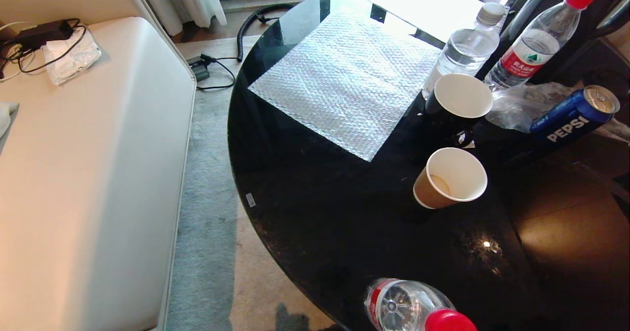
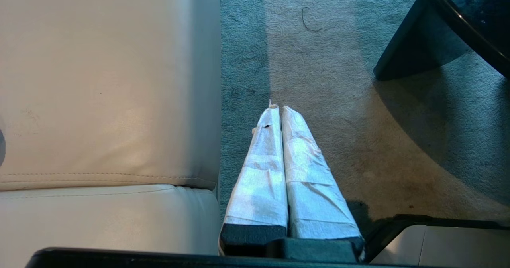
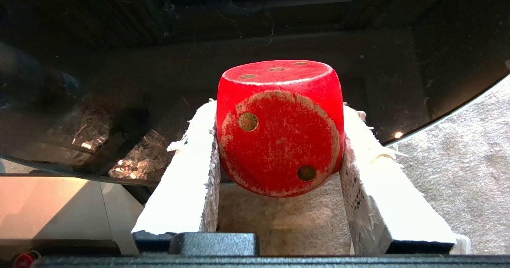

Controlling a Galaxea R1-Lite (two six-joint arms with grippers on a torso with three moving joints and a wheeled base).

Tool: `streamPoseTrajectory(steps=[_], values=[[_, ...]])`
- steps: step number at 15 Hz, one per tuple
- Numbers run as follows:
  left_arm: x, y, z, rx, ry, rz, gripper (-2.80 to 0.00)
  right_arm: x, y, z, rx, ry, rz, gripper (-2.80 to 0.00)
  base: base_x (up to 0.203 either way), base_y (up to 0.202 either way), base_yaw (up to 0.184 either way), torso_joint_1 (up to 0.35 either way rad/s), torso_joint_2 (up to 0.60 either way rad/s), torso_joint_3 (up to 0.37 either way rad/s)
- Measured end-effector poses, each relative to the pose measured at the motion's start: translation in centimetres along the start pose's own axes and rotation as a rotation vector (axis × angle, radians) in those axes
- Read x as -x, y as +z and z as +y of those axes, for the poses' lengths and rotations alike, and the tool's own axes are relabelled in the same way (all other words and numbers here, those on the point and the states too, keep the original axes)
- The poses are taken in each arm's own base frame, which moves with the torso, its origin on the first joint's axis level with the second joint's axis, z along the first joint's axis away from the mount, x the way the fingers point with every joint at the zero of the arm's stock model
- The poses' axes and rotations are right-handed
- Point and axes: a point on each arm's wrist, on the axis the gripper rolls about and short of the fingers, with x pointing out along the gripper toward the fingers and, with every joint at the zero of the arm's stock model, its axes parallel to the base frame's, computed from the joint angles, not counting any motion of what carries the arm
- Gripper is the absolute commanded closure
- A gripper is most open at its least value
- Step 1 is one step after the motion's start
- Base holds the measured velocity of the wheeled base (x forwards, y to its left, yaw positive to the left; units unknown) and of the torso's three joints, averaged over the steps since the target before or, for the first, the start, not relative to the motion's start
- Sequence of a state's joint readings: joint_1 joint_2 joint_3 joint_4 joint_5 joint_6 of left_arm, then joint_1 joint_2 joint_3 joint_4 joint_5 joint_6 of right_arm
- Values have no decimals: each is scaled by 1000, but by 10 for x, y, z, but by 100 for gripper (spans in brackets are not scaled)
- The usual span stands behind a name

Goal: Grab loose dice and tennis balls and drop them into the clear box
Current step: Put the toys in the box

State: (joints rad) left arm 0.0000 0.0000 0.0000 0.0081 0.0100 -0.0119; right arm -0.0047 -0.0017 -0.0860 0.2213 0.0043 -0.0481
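The round black glossy table [image 1: 334, 213] carries a bubble-wrap sheet [image 1: 344, 80] toward its far edge. Near the right edge stand a brown paper cup [image 1: 450, 178], a black paper cup [image 1: 457, 102], two water bottles [image 1: 467, 50] and a Pepsi can [image 1: 573, 116]; a third bottle [image 1: 408, 306] stands at the near edge.

Scuffed red die [image 3: 279, 128], two-pip face visible

Red die [image 3: 279, 128] w/ gold pips, black table [image 1: 320, 213], blue Pepsi can [image 1: 573, 119], white bubble wrap [image 1: 344, 80].
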Motion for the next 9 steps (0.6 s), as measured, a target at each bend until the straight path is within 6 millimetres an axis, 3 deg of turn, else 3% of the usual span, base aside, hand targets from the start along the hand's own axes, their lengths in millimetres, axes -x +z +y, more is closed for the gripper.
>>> streamPoseTrajectory(steps=[9], values=[[0, 0, 0, 0, 0, -1, 0, 0, 0, 0, 0, 0, 0, 0, 0, 0, 0, 0, 0, 0]])
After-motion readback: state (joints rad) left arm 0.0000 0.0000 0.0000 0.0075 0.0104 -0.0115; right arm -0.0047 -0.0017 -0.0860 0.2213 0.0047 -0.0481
